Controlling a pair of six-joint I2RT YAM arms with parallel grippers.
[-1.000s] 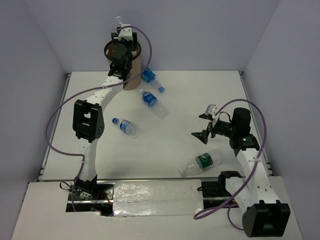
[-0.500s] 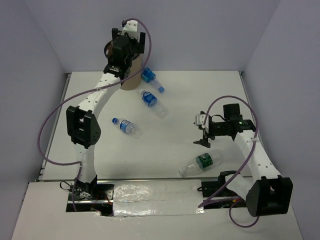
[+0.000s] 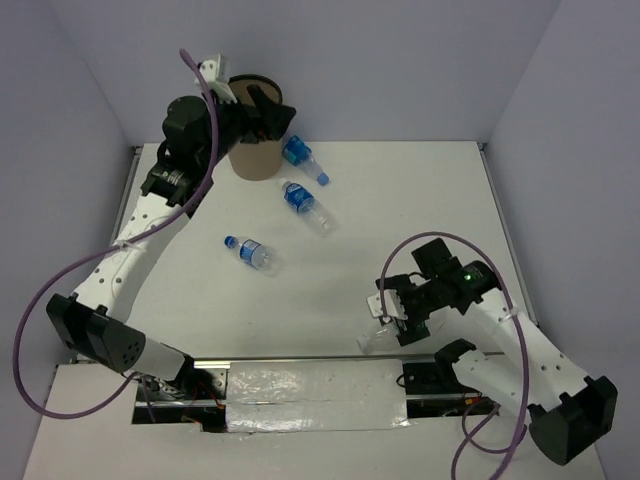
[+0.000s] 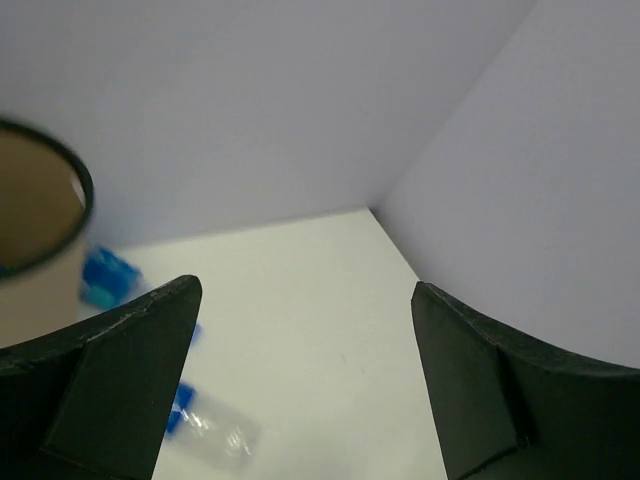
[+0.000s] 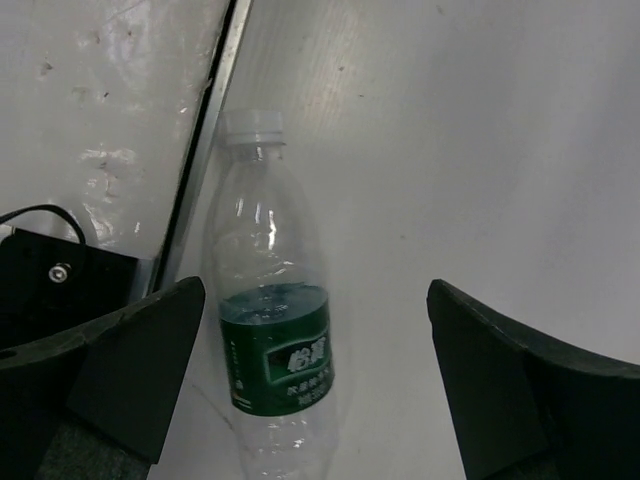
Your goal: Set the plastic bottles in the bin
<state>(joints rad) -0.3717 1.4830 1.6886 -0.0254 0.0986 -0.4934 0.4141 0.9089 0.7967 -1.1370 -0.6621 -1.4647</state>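
Right claw (image 5: 315, 290) hovers wide open, gripping nothing, over the clear plastic bottle with green label and white cap (image 5: 275, 350), which lies at the white table's (image 3: 420, 200) 5 o'clock edge. Left claw (image 4: 305, 290), fingers spread and empty, hangs beside the tall tan cylinder bin with black rim (image 3: 255, 155) at 11 o'clock. Small clear blue-labelled bottles lie out of the bin: nearest bottle (image 3: 300, 155) at its 3 o'clock, middle bottle (image 3: 303, 200) at 4, far bottle (image 3: 250, 253) at 6.
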